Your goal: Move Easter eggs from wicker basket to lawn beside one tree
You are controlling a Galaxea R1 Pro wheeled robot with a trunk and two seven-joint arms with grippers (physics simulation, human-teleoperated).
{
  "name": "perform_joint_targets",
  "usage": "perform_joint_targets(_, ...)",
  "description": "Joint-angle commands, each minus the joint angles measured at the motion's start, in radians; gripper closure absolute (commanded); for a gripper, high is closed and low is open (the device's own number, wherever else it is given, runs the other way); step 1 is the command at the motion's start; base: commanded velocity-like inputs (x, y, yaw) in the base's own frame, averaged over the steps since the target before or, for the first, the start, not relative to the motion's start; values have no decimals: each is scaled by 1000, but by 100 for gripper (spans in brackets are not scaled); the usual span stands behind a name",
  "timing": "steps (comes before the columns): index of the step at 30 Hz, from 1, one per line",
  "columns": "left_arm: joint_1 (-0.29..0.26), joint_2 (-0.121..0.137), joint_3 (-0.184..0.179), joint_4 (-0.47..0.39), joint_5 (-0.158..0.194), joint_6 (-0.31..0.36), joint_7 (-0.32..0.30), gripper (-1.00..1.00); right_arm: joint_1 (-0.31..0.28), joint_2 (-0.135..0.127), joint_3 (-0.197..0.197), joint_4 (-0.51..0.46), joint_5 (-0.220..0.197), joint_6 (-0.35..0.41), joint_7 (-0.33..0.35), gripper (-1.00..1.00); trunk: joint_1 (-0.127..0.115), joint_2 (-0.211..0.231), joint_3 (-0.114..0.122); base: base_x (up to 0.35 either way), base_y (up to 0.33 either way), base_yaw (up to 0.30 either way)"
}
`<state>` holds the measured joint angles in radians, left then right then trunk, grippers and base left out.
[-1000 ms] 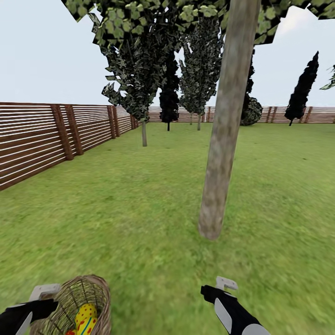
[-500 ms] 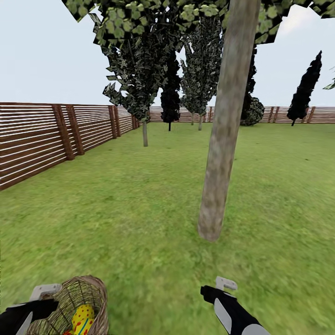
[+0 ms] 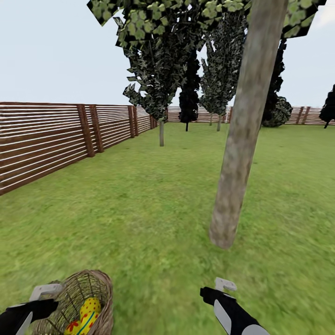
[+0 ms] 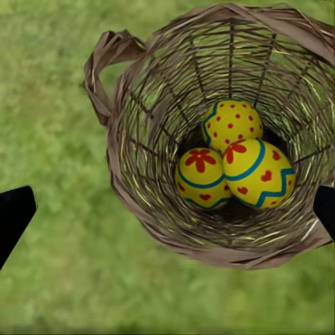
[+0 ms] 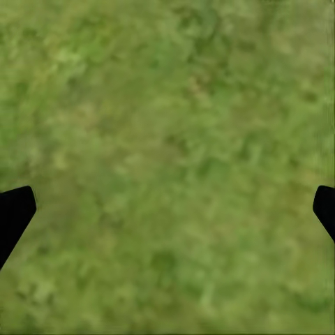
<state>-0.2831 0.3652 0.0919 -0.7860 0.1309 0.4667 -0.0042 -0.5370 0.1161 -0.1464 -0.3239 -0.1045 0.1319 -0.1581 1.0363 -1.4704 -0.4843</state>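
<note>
Three eggs sit bunched at the bottom of the basket, which we carry low at our left side over the lawn; none are out yet. Left gripper has its fingers spread wide with the basket between them, though we cannot tell whether they grip it. Right gripper is spread too, empty, above bare grass. The tree stands just ahead to the right, its base near. Risks as we judge them: the tilted basket could spill eggs early, eggs could roll on release, or we could set them too far from the trunk.
</note>
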Motion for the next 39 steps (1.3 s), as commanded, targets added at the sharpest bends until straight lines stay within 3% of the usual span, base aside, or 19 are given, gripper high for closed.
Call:
perform_joint_targets(1,-1,0,2,-1,8,6,0,-100,0,0,6,-2,-10,4,-4,-100,0,-1,-1,160,-21,287)
perform_joint_targets(13,-1,-2,2,-3,12,7,0,-100,0,0,16,0,-11,3,-4,-100,0,-1,-1,110,-45,280)
perform_joint_targets(26,-1,-19,3,-2,15,14,-1,-100,0,-1,16,0,-11,3,-4,-100,-50,90,40,6,-4,46)
perform_joint_targets(32,-7,-25,3,46,15,23,-10,-100,0,-1,15,0,-11,3,-4,-100,-73,132,58,0,0,2)
perform_joint_targets(39,-13,-66,0,131,15,27,-21,-100,0,-1,15,0,-11,3,-4,-100,-99,181,80,0,0,0)
